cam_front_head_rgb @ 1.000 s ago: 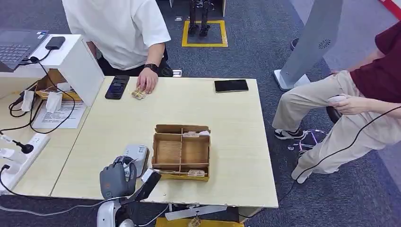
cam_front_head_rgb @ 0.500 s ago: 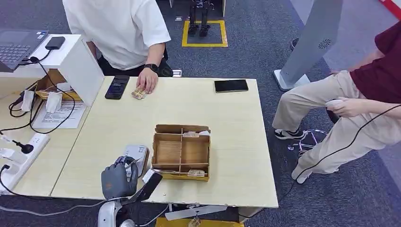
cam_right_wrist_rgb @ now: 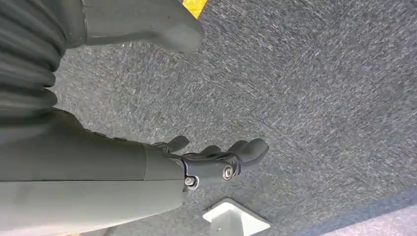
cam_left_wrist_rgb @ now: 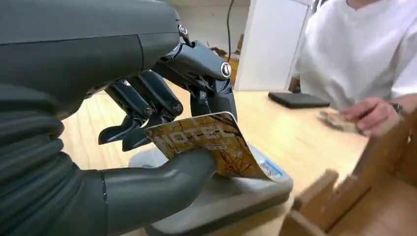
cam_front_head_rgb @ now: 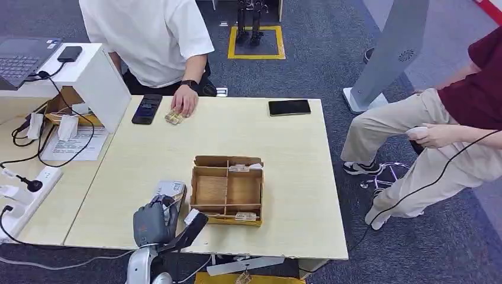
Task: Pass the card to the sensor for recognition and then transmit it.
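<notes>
My left hand (cam_front_head_rgb: 155, 222) pinches a brown hotel card (cam_left_wrist_rgb: 209, 144) between thumb and fingers, holding it just over the grey card sensor (cam_front_head_rgb: 171, 190) near the table's front edge. In the left wrist view the card's lower edge lies against the sensor (cam_left_wrist_rgb: 231, 196) top, with my left hand (cam_left_wrist_rgb: 162, 118) wrapped around it. My right hand (cam_right_wrist_rgb: 216, 160) hangs over grey carpet with its fingers loosely spread and nothing in it.
A wooden compartment box (cam_front_head_rgb: 227, 190) with cards stands just right of the sensor. A person in white rests a hand (cam_front_head_rgb: 184, 100) on cards at the table's far edge, beside a black phone (cam_front_head_rgb: 146, 109). Another phone (cam_front_head_rgb: 289, 107) lies far right. A seated person (cam_front_head_rgb: 450, 130) is at the right.
My left hand has moved slightly down with the card, staying over the sensor. The person at the right shifted a hand slightly.
</notes>
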Motion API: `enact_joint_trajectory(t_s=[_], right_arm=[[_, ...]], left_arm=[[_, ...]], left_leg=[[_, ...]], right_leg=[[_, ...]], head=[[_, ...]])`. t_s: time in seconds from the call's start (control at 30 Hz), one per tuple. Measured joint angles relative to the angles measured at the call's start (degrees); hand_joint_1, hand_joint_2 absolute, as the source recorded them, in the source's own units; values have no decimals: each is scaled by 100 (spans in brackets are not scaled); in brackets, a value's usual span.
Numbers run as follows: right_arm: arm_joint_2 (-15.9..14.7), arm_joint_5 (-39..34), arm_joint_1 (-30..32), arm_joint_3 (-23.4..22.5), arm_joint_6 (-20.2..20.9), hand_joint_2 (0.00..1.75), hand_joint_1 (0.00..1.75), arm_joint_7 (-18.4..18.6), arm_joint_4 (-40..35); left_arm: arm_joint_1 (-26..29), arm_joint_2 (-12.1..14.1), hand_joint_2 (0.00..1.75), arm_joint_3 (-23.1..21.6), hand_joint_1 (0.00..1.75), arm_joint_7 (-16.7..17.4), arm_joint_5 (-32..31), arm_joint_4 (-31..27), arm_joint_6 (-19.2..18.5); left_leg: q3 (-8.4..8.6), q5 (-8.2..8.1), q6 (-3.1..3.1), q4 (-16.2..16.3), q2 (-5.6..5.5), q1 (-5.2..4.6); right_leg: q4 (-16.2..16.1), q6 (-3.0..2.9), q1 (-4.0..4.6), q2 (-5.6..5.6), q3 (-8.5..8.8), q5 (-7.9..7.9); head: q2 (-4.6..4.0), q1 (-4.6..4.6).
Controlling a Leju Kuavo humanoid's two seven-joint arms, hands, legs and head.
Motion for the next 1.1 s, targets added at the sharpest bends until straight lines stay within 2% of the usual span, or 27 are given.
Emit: enact_joint_trajectory(t_s=[0.4,0.73,0.83,0.97,1.03,1.1], right_arm=[[0,-48,15,181,0,175,0,77,0],[0,100,26,197,0,175,0,7,0],[0,147,28,140,0,175,0,-28,2],[2,383,29,-103,0,175,0,-186,11],[15,628,-4,-375,0,175,0,-351,28],[33,800,-73,-623,0,175,0,-444,48]], left_arm=[[-185,114,175,-302,175,195,46,142,-485],[-209,140,175,-394,175,243,94,164,-547],[-205,136,175,-402,175,223,177,164,-455],[-10,-6,175,-400,175,-48,478,94,224],[112,-104,175,-351,175,-572,862,-23,585],[192,-210,175,-159,175,-1092,1203,-157,629]], left_leg=[[11,0,0,-1,0,0],[14,0,0,-1,-1,0],[15,0,0,-1,-2,0],[11,0,0,-1,-4,-1],[7,0,0,-1,-5,-1],[4,0,0,-1,-5,0]], right_leg=[[0,0,0,-1,12,0],[0,0,0,-1,15,0],[0,0,0,-2,17,0],[0,0,-1,-3,17,0],[0,0,-1,-5,15,0],[0,0,0,-5,10,0]], head=[[0,0],[0,0],[0,0],[0,0],[0,0],[-2,0]])
